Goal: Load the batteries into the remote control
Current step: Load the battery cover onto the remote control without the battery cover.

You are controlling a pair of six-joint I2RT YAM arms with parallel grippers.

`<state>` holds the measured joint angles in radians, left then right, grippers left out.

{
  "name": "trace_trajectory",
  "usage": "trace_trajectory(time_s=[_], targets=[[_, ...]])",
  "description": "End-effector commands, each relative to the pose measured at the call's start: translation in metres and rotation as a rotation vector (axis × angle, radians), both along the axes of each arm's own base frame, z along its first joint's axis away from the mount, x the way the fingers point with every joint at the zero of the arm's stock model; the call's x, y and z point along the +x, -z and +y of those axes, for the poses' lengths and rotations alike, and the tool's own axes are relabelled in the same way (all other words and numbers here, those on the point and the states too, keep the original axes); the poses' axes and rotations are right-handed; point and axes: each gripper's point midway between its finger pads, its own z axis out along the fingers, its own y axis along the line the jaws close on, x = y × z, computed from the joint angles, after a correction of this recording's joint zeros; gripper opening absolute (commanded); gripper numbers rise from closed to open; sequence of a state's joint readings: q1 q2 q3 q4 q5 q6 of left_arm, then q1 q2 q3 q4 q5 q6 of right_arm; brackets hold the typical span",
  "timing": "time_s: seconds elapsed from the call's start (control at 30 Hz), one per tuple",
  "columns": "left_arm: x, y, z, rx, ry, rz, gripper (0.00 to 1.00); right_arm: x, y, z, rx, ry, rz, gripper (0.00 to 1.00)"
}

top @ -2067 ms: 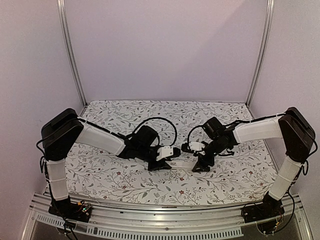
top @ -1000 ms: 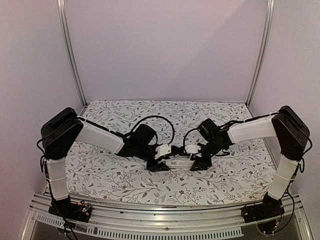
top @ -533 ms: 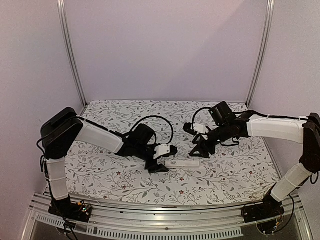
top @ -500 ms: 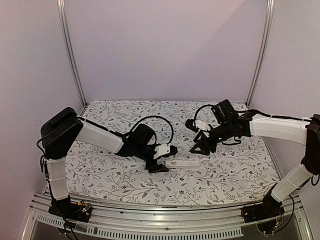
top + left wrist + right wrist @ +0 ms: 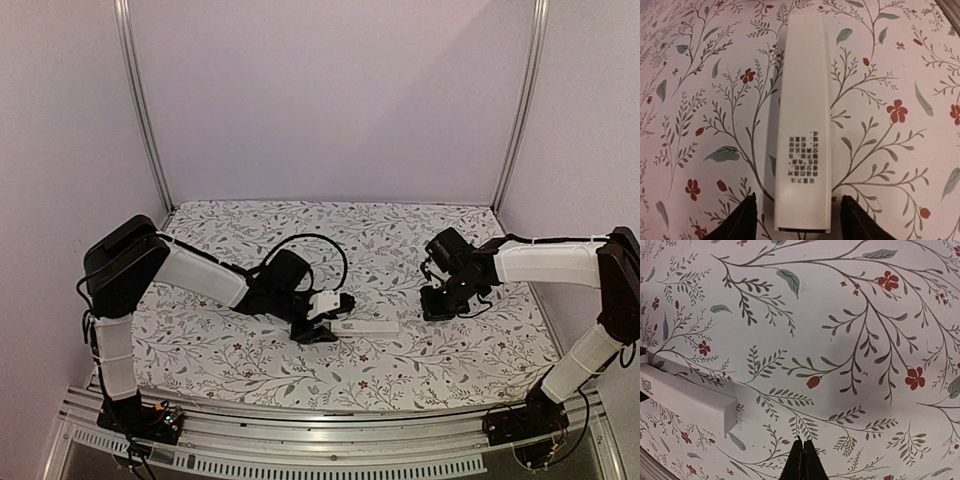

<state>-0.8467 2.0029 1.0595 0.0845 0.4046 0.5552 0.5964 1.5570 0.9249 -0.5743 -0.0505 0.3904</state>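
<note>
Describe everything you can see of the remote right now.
The remote is a slim white bar, plastic by its look, lying flat on the floral cloth. A lengthwise ridge runs along it, and a small block of black print sits near one end. That end lies between the fingers of the open left gripper, with a narrow gap on either side.

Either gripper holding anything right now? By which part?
Nothing held. Left gripper stands open astride the remote control at its end, gaps both sides; right gripper is shut on nothing.
</note>
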Motion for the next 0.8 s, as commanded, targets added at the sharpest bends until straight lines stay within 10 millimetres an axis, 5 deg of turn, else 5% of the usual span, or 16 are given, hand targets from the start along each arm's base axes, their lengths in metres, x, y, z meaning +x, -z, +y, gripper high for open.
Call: trace_trajectory(time_s=[0.0,0.17,0.6,0.77], targets=[[-0.005,0.014,0.005,0.022,0.005,0.022,0.55,-0.007,0.016,0.001,-0.047,0.146,0.022,0.00],[-0.006,0.013,0.005,0.018,0.002,0.027,0.50,-0.019,0.043,0.011,-0.081,0.136,0.090,0.00],[-0.006,0.013,0.006,0.012,0.000,0.020,0.45,-0.022,0.046,0.012,-0.143,0.139,0.081,0.00],[-0.008,0.014,0.005,0.008,0.007,0.027,0.43,-0.027,0.043,0.066,-0.079,0.035,0.094,0.00]])
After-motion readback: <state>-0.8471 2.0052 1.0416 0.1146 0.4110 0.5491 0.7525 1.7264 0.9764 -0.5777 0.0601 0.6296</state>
